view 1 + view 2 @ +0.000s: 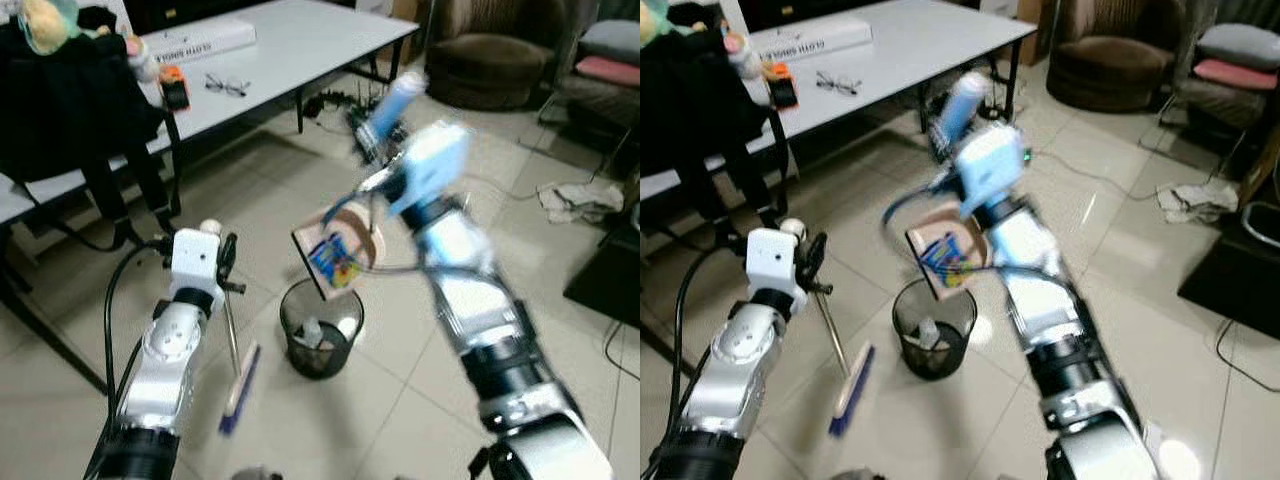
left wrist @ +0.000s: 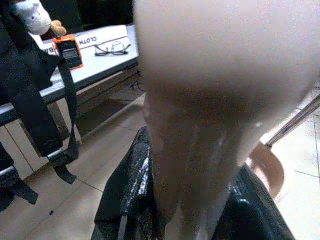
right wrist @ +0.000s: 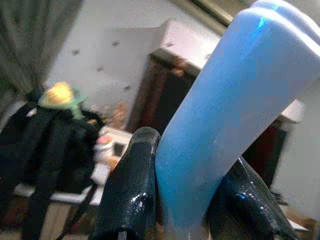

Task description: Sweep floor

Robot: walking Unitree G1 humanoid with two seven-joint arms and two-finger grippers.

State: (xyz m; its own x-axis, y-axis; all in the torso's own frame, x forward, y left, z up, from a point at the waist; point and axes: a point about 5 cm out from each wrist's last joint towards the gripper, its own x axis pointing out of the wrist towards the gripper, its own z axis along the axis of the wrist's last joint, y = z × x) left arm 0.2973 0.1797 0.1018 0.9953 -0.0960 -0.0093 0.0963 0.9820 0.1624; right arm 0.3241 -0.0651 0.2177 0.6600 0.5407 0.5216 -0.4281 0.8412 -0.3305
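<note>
The right gripper, closed on the dustpan's blue handle, tilts the dustpan directly above the bin on the floor, while the left gripper grips the broom, its long axis slanting down beside the bin.

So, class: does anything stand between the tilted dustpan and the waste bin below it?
Nothing visible does. The right end effector holds the dustpan by its blue handle, tilted just above the open mesh bin, with clear air between.
</note>
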